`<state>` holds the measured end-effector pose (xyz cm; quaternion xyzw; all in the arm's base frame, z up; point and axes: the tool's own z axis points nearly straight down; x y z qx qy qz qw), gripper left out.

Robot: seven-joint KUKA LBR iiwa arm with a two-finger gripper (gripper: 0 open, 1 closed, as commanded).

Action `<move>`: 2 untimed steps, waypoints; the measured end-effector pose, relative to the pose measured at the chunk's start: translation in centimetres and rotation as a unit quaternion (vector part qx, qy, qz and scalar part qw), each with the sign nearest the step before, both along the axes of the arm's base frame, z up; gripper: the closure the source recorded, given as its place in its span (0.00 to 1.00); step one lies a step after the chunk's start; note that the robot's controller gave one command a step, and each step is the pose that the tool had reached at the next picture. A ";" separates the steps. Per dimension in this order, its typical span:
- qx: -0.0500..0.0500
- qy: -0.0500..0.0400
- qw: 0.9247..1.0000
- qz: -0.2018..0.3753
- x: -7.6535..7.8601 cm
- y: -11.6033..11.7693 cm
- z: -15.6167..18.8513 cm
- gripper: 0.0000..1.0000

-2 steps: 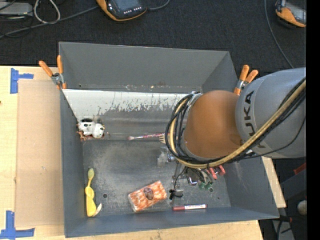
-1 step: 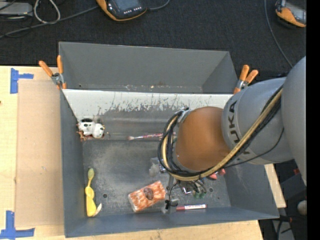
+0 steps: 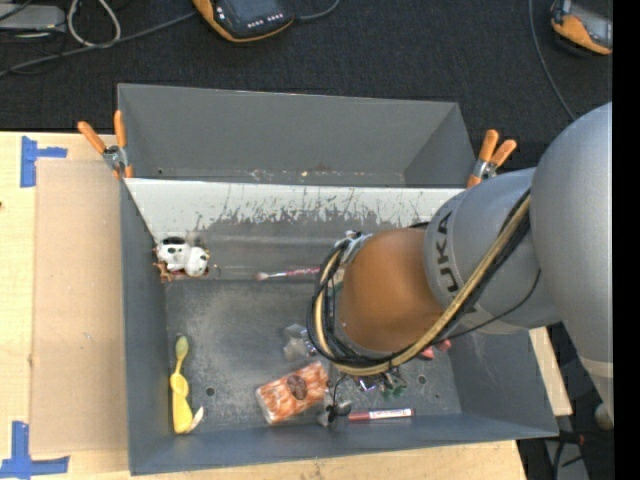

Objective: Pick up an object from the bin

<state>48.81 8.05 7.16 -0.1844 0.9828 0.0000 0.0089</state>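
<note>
Well, the arm (image 3: 500, 258) comes in from the right and sits low over the bin (image 3: 230, 338), with its orange cover (image 3: 385, 298) bulging above the front middle of the floor. Under the cover's lower edge the claw (image 3: 340, 403) pokes out as a few dark bits, right by the front wall. Wide or narrow? I cannot tell, as the cover hides too much of it.

Just left of the claw lies the packet (image 3: 292, 393), the nearest thing to it. It is a small oblong pack, orange and pinkish with brown mottling and a shiny look to its wrapper. It lies flat on the floor, slanted, with its right end higher up the picture and right beside the claw. Whether the two touch, I can't make out. Nothing shows gripped in the claw.

A pen (image 3: 382, 415), white with a red part, lies along the front wall just right of the claw. A grey scrap (image 3: 296, 343) sits a little above the packet, at the cover's left edge.

Well apart from all that, a yellow piece (image 3: 180, 388), long and thin, lies in the front left corner. A small white and black toy (image 3: 182, 258) sits at the back left, and a thin stick (image 3: 290, 273) lies along the back wall.
</note>
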 end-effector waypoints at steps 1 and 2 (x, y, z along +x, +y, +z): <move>0.000 0.010 0.997 -0.082 -1.7 0.8 -0.2 1.00; 0.000 0.010 0.997 -0.082 -1.7 0.8 -0.2 1.00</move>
